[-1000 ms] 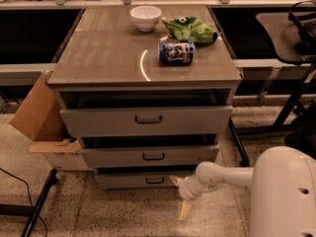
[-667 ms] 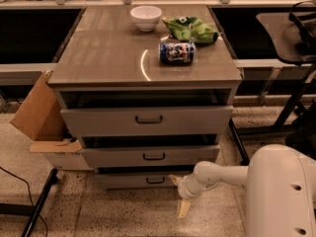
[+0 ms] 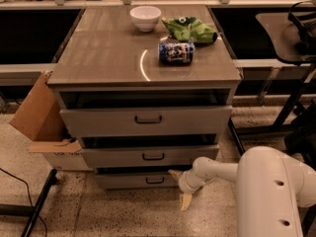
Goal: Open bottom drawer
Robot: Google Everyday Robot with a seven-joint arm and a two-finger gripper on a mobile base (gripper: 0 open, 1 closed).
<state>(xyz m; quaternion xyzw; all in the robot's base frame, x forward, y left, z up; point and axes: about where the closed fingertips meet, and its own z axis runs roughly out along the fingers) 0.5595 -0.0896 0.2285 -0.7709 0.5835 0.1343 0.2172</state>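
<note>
The grey cabinet has three drawer fronts. The bottom drawer point(image 3: 133, 180) is the slimmest one, near the floor, with a small dark loop handle point(image 3: 155, 180) at its centre. My gripper point(image 3: 179, 187) is low at the drawer's right end, to the right of the handle, on a white arm coming in from the right. One pale finger point(image 3: 175, 174) points at the drawer front and the other point(image 3: 185, 201) points down at the floor, so the gripper is open and holds nothing.
On the cabinet top point(image 3: 98, 48) are a white bowl point(image 3: 145, 18), a green bag point(image 3: 190, 29) and a blue can point(image 3: 176, 52) on its side. A cardboard box point(image 3: 42, 120) stands to the left. A dark chair frame point(image 3: 291, 83) stands to the right.
The arm has drawn a little closer to the cabinet's right side. The gripper stays low by the bottom drawer's right end. The drawers have not moved.
</note>
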